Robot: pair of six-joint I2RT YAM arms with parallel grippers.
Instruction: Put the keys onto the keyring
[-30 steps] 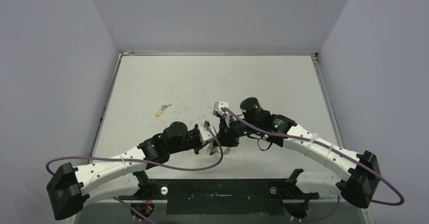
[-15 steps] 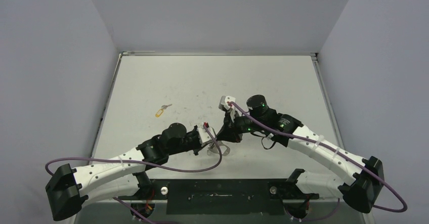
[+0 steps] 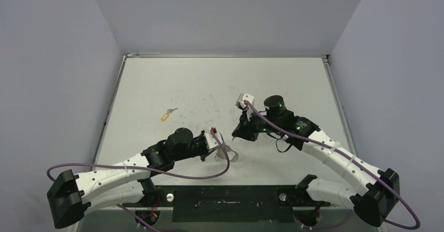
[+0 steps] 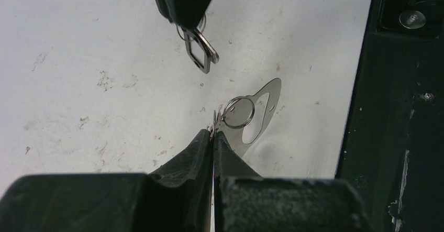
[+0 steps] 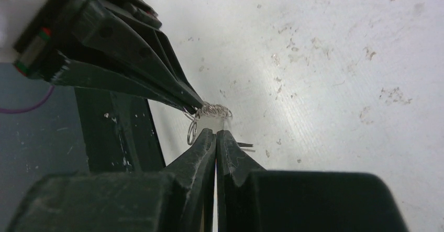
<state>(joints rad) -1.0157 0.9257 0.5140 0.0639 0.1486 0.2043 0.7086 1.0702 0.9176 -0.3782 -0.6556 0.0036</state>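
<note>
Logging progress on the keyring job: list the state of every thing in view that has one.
left hand: shut on the keyring, pinching a small chain ring.
right hand: shut on the metal clip.
keyring: held by its chain, no key seen on it.
metal clip: hangs from the right hand, apart from the keyring.
yellow-tagged key: lying on the table, away from both hands.

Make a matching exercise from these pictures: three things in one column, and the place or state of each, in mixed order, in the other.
Things:
1. left gripper
2. right gripper
3. yellow-tagged key

Places or states:
A. lies alone on the table, apart from both grippers
B. shut on a small ring of the keyring
C. shut on a metal clip

Pairs: 1-B, 2-C, 3-A
</note>
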